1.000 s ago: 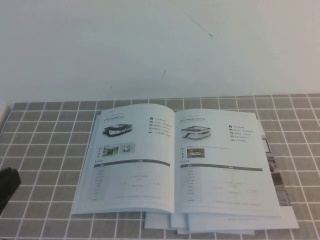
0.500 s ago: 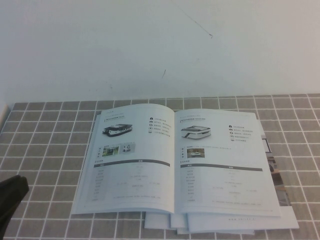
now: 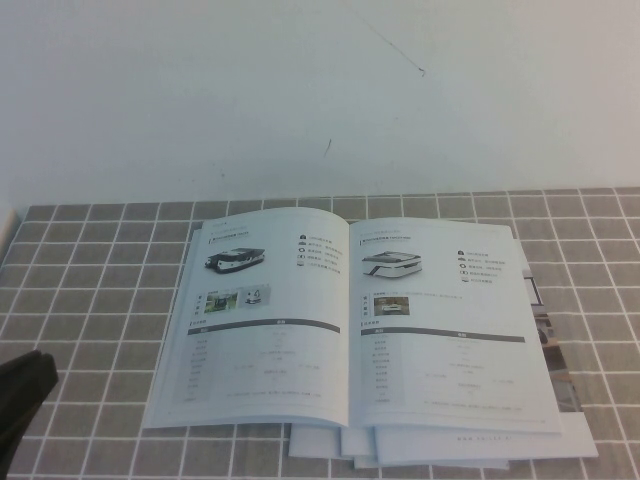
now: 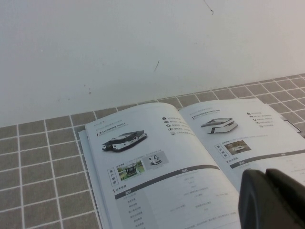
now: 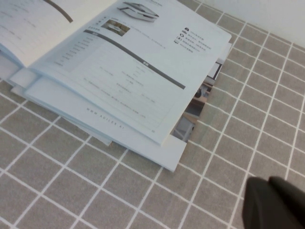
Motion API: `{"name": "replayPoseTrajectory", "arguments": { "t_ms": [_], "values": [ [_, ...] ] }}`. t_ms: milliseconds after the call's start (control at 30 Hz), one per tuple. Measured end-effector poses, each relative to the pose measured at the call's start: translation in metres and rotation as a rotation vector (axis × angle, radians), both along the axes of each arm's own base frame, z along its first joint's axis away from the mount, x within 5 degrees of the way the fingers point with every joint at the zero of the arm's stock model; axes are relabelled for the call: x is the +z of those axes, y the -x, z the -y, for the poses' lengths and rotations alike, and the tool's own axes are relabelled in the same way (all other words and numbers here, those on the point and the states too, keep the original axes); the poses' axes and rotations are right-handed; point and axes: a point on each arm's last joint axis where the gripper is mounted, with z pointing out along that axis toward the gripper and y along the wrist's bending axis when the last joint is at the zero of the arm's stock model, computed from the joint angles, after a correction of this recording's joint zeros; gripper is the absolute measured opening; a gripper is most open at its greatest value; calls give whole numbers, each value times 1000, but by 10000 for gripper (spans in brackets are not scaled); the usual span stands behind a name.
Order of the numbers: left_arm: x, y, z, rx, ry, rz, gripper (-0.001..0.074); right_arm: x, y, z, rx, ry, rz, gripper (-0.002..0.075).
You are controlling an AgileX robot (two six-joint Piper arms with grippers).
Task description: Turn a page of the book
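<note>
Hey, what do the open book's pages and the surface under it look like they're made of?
The book looks like thin coated paper: its pages show a soft sheen and bow gently toward the spine. The table surface seems a matte grey covering printed or tiled in a white-lined grid; cloth or tile, unclear. The left gripper sits at the table's near left edge; the right gripper hovers beside the book's right side.

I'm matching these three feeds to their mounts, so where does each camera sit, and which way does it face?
High view: raised on the robot's side, angled down at the open book on the tiled table; only the left gripper shows, at the near left edge.
Left wrist view: low beside the book, facing across it toward the wall; the left gripper fills one corner.
Right wrist view: above the book's outer corner, looking down at the page and the booklets beneath; the right gripper shows dark.
All three share the open spread.
</note>
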Motion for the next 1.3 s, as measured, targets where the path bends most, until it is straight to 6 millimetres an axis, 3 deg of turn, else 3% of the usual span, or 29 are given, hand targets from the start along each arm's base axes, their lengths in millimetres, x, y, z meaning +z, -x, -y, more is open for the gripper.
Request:
{"name": "replayPoseTrajectory", "arguments": {
  "t_ms": [233, 333, 467, 800, 1000, 1300],
  "values": [
    [-21, -1, -4, 40, -32, -26, -4, 0, 0, 0, 0, 0, 0, 0],
    [-36, -2, -8, 95, -1, -43, -4, 0, 0, 0, 1, -2, -1, 0],
    [-58, 0, -14, 148, -28, 62, -4, 0, 0, 0, 1, -4, -1, 0],
    [-112, 18, -26, 258, 6, 130, -4, 0, 0, 0, 1, -4, -1, 0],
    [-130, 24, -28, 263, -39, -44, -4, 0, 0, 0, 1, -4, -1, -1],
    [-130, 24, -30, 280, -127, -25, -4, 0, 0, 0, 2, -7, -2, -1]
  ]
}}
